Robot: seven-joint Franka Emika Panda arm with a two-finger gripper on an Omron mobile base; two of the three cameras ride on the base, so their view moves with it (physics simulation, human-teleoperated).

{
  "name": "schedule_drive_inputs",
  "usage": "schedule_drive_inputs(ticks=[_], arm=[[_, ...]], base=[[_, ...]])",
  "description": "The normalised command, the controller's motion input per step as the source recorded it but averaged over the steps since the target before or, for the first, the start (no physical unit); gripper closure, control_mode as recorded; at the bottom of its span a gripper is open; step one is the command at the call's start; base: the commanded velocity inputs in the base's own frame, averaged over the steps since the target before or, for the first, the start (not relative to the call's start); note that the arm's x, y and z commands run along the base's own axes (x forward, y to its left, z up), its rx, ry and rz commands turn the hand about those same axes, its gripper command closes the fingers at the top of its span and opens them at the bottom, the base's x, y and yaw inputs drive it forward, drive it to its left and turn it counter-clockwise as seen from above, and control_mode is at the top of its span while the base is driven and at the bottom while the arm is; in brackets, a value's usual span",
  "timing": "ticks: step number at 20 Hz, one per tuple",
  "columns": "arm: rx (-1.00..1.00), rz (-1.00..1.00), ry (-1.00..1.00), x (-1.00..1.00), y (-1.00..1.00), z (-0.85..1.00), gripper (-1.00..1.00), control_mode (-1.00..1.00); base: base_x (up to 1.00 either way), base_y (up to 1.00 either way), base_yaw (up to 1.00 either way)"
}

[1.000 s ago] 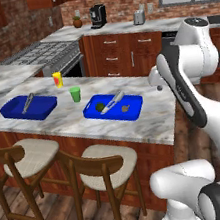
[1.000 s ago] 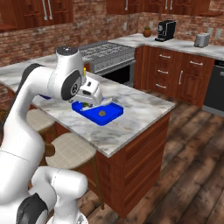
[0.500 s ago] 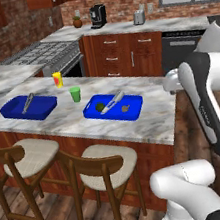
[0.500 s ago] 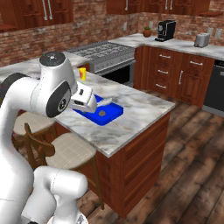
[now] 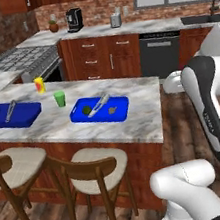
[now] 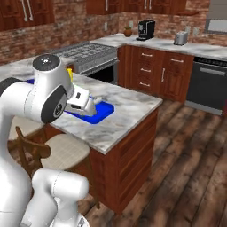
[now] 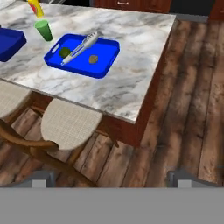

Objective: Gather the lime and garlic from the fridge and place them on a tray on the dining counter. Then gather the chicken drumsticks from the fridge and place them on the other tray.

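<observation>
The lime (image 7: 65,52) and the small tan garlic (image 7: 93,59) lie in a blue tray (image 7: 107,48) on the dining counter (image 7: 131,83), with silver tongs (image 7: 81,47) across it. In the left base view the lime (image 5: 86,110) and garlic (image 5: 113,110) show in that same tray (image 5: 122,111). My gripper (image 7: 110,177) is open and holds nothing. It is pulled back from the counter's corner, above the wooden floor. A second blue tray (image 5: 25,118) with tongs sits at the counter's left. The fridge and the chicken drumsticks are out of view.
A light green cup (image 5: 60,98) and a yellow bottle (image 5: 39,85) stand between the trays. Two wooden stools (image 5: 98,165) stand along the counter's near side. Open wooden floor (image 6: 186,150) lies to the right. Wall cabinets, a stove and a dishwasher line the back.
My arm has drawn back from the right tray and swung to the right, away from the counter. The jaws have stayed open. The trays and what lies in them have not moved.
</observation>
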Motion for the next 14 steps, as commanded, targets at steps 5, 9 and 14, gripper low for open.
schedule_drive_inputs(ticks=[5,9,14], arm=[[0.00,0.00,0.00,0.00,0.00,0.00,-1.00,1.00],[0.00,0.00,0.00,0.00,0.00,0.00,-1.00,1.00],[0.00,0.00,0.00,0.00,0.00,0.00,-1.00,1.00]], base=[[0.00,-0.01,-0.99],[0.00,0.00,-1.00],[0.00,0.00,-1.00]])
